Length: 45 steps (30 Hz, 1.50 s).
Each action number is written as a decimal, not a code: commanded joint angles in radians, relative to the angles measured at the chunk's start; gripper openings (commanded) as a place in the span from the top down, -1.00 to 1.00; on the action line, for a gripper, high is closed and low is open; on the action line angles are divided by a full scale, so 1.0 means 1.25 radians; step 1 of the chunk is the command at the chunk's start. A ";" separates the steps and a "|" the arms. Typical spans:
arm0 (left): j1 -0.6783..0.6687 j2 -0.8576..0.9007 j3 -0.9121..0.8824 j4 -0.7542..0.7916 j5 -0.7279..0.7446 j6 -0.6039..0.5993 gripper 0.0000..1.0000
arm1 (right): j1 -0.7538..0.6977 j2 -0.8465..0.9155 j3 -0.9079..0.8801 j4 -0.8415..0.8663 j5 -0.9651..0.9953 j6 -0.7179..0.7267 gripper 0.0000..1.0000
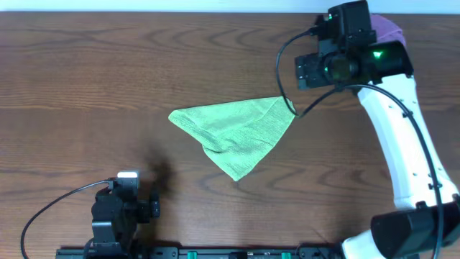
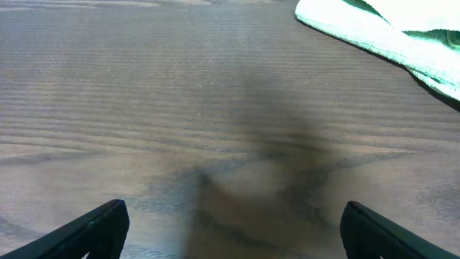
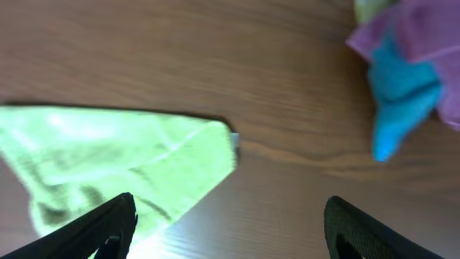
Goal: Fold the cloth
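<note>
A light green cloth (image 1: 236, 132) lies folded into a rough triangle in the middle of the wooden table. It also shows in the right wrist view (image 3: 115, 158) and at the top right of the left wrist view (image 2: 388, 32). My right gripper (image 3: 226, 219) is open and empty above the table just right of the cloth's right corner; in the overhead view it sits at the back right (image 1: 323, 68). My left gripper (image 2: 233, 226) is open and empty over bare wood near the front left (image 1: 122, 205), well away from the cloth.
A purple cloth (image 1: 388, 29) with a blue piece (image 3: 399, 93) lies at the table's back right corner, partly under the right arm. A black rail (image 1: 215, 253) runs along the front edge.
</note>
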<state>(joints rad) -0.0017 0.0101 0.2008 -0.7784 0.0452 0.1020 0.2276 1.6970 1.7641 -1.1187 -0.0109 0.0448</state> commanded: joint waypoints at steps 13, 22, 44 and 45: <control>0.002 -0.005 -0.016 -0.026 0.005 0.002 -0.90 | 0.060 -0.009 -0.055 -0.069 -0.275 -0.001 -0.58; 0.002 -0.005 -0.016 -0.026 0.005 0.002 -0.91 | 0.166 -0.008 -0.239 0.096 -0.302 -0.096 -0.75; 0.002 -0.005 -0.016 -0.026 0.006 0.002 -0.90 | 0.371 0.196 -0.250 0.298 -0.040 -0.247 -0.63; 0.002 -0.005 -0.016 -0.026 0.006 0.002 -0.91 | 0.378 0.207 -0.250 0.302 -0.038 -0.247 -0.63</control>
<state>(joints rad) -0.0017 0.0101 0.2008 -0.7784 0.0452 0.1017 0.6704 1.9350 1.4555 -0.7506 -0.0799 -0.2409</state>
